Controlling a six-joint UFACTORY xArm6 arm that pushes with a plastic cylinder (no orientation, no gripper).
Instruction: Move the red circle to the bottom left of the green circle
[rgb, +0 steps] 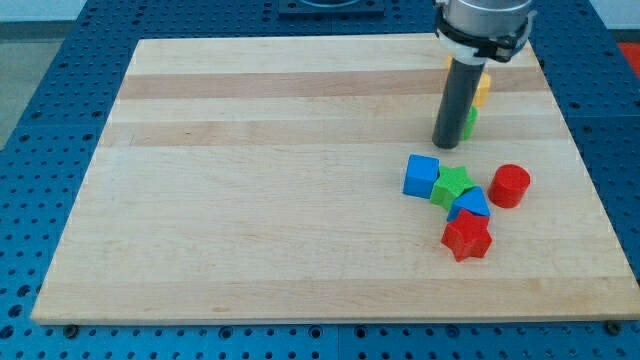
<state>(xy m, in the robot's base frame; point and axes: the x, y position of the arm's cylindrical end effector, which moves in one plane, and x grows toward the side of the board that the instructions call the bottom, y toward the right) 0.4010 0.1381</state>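
The red circle (510, 186) stands at the right of the board, right of a tight cluster of blocks. The green circle (469, 123) lies higher up and is mostly hidden behind my rod; only its right edge shows. My tip (446, 145) rests on the board at the green circle's lower left, above the blue cube (421, 175) and up and to the left of the red circle, apart from it.
Below the tip, a green star (453, 186), a blue block (470, 205) and a red star (467, 238) sit packed together with the blue cube. A yellow block (483, 88) shows behind the rod near the board's top right edge.
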